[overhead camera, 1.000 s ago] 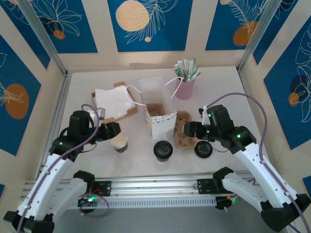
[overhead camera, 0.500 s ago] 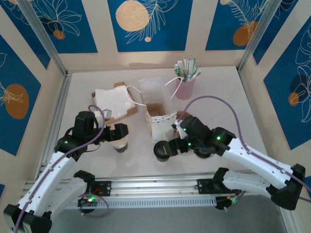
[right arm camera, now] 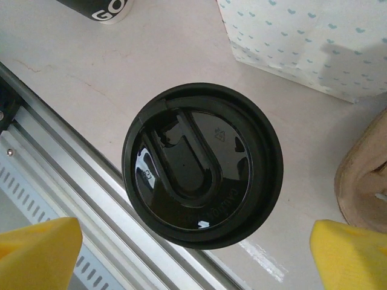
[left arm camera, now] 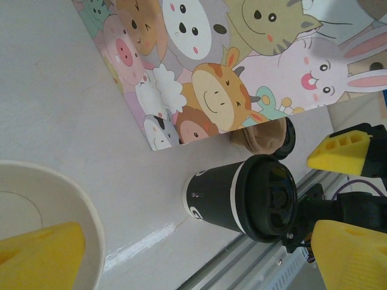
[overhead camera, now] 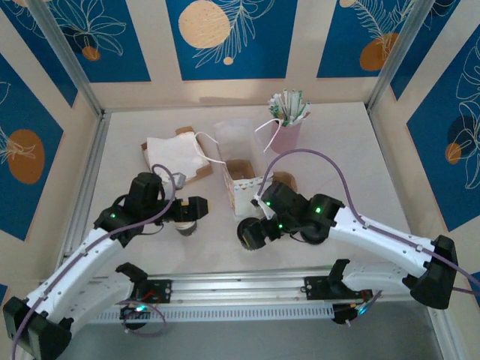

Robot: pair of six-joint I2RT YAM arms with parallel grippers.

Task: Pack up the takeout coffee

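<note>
Grasping is the step in hand: the right tool (overhead camera: pixel 264 225), wide open and empty, hangs over the takeout coffee (right arm camera: pixel 202 164), which stands upright on the desk (right arm camera: pixel 91 72) just before the paper bag (overhead camera: pixel 241 161). The left tool (overhead camera: pixel 193 208), also open and empty, is beside a lidless cup (overhead camera: pixel 186 223). Next, probably: lower, close, lift.

2 arms, left arm (overhead camera: pixel 82 259) and right arm (overhead camera: pixel 382 236): white shells on the long links, black housings at the joints and bases (overhead camera: pixel 34 337). Small green lights (overhead camera: pixel 112 217) glow near the wrists. A thin purple cable (overhead camera: pixel 300 154) loops along each arm. The right gripper (right arm camera: pixel 193 257) has 2 blocky yellow fingers (right arm camera: pixel 36 254).
</note>
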